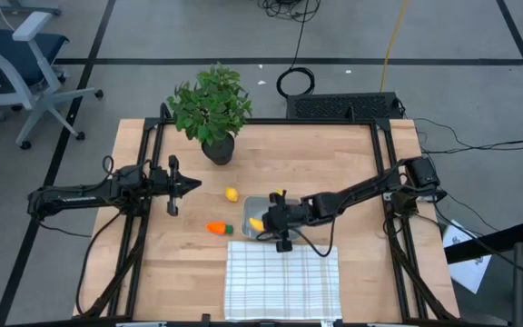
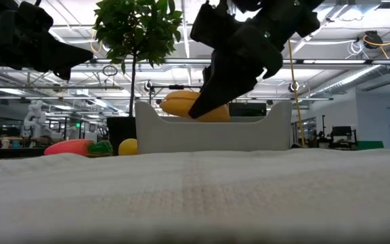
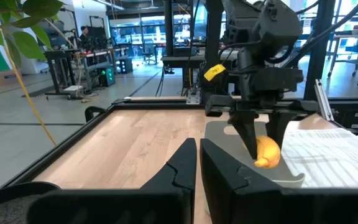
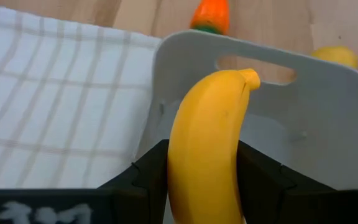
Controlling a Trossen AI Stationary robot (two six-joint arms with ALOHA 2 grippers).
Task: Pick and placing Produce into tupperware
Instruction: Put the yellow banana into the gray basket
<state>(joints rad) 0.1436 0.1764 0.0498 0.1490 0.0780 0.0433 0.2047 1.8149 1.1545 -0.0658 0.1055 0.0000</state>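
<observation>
- Holding the banana [image 4: 207, 149] over the tub [image 1: 254, 211]; right gripper [image 1: 275, 221] clamped across the fruit's middle, one finger on each flank, tip poking up past the tub's handle slot
- Hanging just above the tub rim in the low view, banana tilted, not yet resting on the floor of the tub; judged as the lowering step of the first placement
- Sitting near table centre, tub at the cloth's [image 1: 281, 277] twelve o'clock, touching or just beside its top edge
- Lying outside the tub: carrot [image 1: 217, 228] at its nine o'clock, lemon [image 1: 232, 193] at its ten o'clock; both apart from the tub and from each other
- Waiting at the table's nine o'clock side, left gripper [image 1: 189, 185] clenched on nothing, pointed toward the lemon
- Standing at eleven o'clock on the table, plant [image 1: 212, 109] clear of the work
- Handling, as a guess: banana looks light, stiff, smooth-skinned, so prone to swivel in a mid-body pinch; mid-curve grip seems right for balance
- Likely to roll: lemon, best pinched across its widest part; carrot best taken across the thick orange body, not the green top
- Looking thin and light, tub may slide if nudged
</observation>
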